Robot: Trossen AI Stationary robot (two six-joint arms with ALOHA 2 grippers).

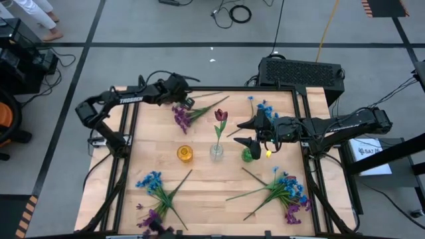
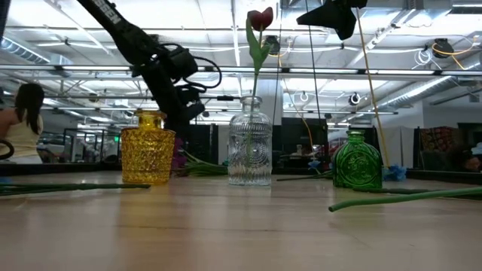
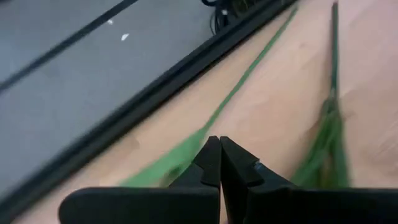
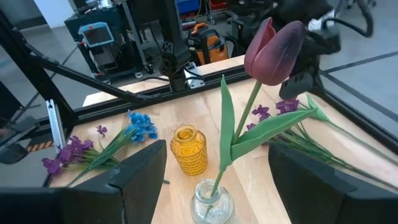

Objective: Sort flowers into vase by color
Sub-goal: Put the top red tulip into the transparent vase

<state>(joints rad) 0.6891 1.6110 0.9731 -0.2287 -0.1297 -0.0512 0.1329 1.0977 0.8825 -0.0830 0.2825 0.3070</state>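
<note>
While the left gripper (image 1: 184, 101) sits low near the desk's (image 1: 206, 182) far edge, its jaws are clenched; the left wrist view shows the tips pressed together with green stems running past on either side, and I cannot tell whether a stem is caught between them. Just beside it lies a purple sprig (image 1: 180, 118) with long stems reaching toward the far edge. The right gripper (image 1: 248, 133) hovers over the middle of the desk on the right-hand side, jaws released and spread wide, holding nothing. A clear glass vase (image 1: 216, 152) stands at mid-desk with a dark red tulip (image 1: 220, 115) upright in it; in the right wrist view the tulip's stem and leaf rise between the spread jaws. A yellow vase (image 1: 184, 153) stands just to the left of the clear one, apart from it. A green vase (image 1: 248, 155) stands to its right, directly under the right gripper. A blue sprig (image 1: 264, 107) lies near the far right corner. At the near left corner lies a bunch of blue and purple flowers (image 1: 152, 184), and at the near right corner a second mixed bunch (image 1: 287, 189), both flat on the wood. In the low view the three vases stand in a row, none touching.
</note>
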